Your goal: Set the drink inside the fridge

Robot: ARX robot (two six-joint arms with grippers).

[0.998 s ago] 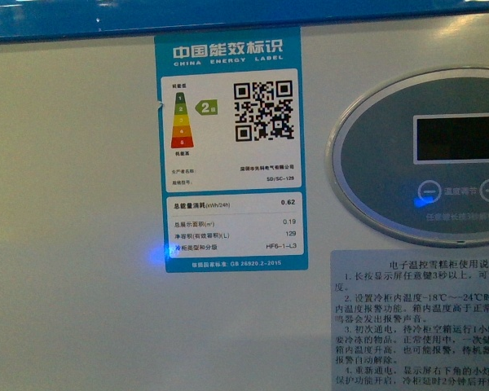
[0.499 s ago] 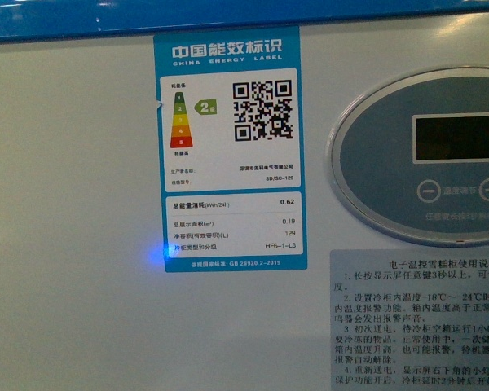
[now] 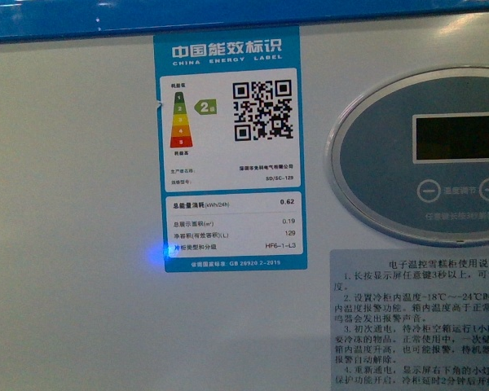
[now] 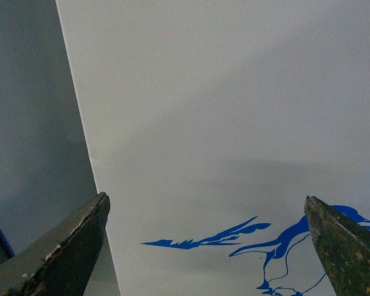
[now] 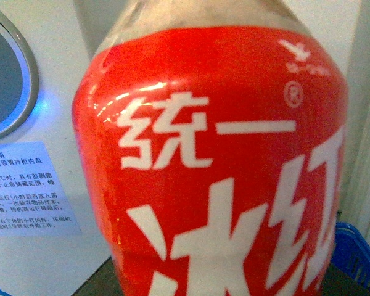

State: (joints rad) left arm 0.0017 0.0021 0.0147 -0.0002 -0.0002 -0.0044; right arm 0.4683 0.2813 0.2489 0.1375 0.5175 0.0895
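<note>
The fridge (image 3: 81,204) fills the front view from close up: a white front under a blue top rim (image 3: 65,16). No arm shows in that view. In the left wrist view my left gripper (image 4: 205,198) is open, its two dark fingertips (image 4: 80,234) spread wide before the fridge's white wall (image 4: 222,111) and its blue print (image 4: 234,237). In the right wrist view the drink bottle (image 5: 216,154), with a red label and white characters, takes up nearly the whole picture. My right gripper (image 5: 219,290) is shut on it, its fingers almost hidden behind it.
On the fridge front are a blue energy label (image 3: 228,151), an oval grey control panel (image 3: 428,155) and a printed instruction sticker (image 3: 420,322). A blue mesh basket (image 5: 357,246) shows beside the bottle. A grey wall (image 4: 31,123) lies past the fridge's corner.
A small blue glint by the control panel's minus button has gone out. Otherwise the front view is the same.
</note>
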